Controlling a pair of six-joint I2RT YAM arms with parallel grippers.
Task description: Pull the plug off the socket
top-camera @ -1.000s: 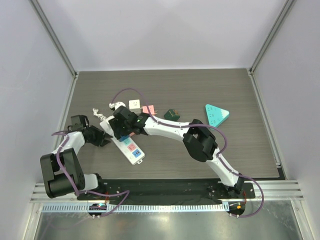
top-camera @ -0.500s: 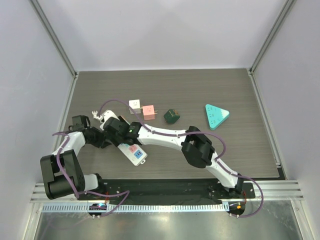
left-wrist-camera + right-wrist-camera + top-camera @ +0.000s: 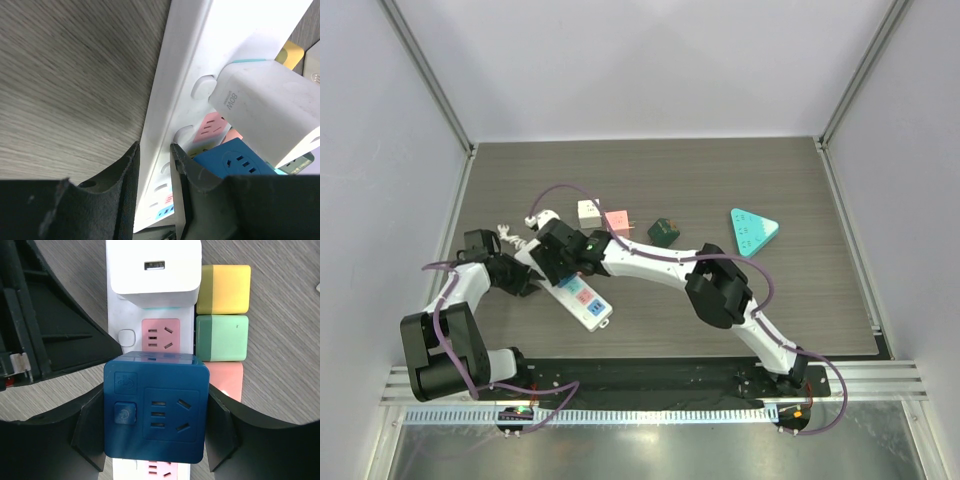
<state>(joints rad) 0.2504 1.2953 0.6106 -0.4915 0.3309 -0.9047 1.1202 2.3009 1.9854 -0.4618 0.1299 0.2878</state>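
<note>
The socket is a white power strip (image 3: 584, 299) with pink outlets, lying slantwise left of centre on the table. The plug is a dark blue cube (image 3: 155, 412) directly over the strip (image 3: 116, 315). My right gripper (image 3: 155, 425) is shut on it, one black finger on each side. Whether its pins are still in the strip I cannot tell. My left gripper (image 3: 155, 165) is part open astride the strip's long edge (image 3: 185, 60), with the blue plug (image 3: 235, 160) just beyond. From above, the right gripper (image 3: 557, 255) hides the plug and the left gripper (image 3: 525, 275) meets the strip's long left side.
A white charger (image 3: 154, 272) sits in the strip beyond the plug. Yellow (image 3: 223, 289), mint green (image 3: 222, 337) and salmon (image 3: 225, 380) cubes lie beside the strip. Farther right are a white cube (image 3: 588, 209), a pink cube (image 3: 616, 221), a dark green cube (image 3: 664, 232) and a teal triangular block (image 3: 753, 231).
The right wrist swung toward the left arm half a second ago and has come back toward the right. The strip shifted slightly with it. Both jaw openings are unchanged.
</note>
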